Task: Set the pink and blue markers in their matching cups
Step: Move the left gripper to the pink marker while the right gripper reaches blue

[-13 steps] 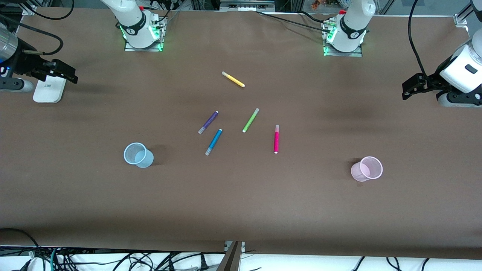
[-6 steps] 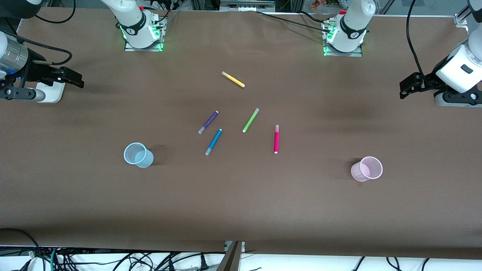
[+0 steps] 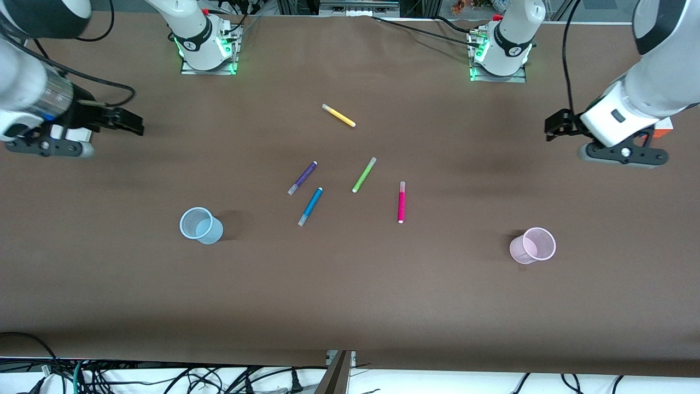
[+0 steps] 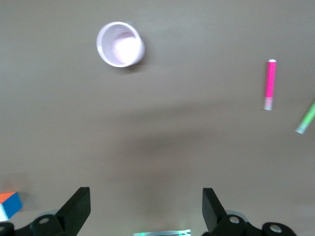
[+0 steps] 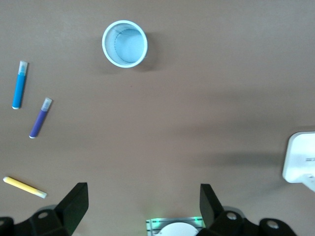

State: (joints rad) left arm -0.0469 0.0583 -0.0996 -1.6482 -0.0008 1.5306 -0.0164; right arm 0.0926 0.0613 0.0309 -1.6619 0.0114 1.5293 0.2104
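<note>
Lying loose: pink marker, blue marker | left gripper, right gripper spread wide, empty | orange-blue block plain only by left wrist.

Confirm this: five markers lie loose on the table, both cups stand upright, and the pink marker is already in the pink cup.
Not quite. The pink marker lies on the table, apart from the pink cup, as the front view shows. Five markers lying loose and both cups, the blue cup too, standing upright are correct.
</note>
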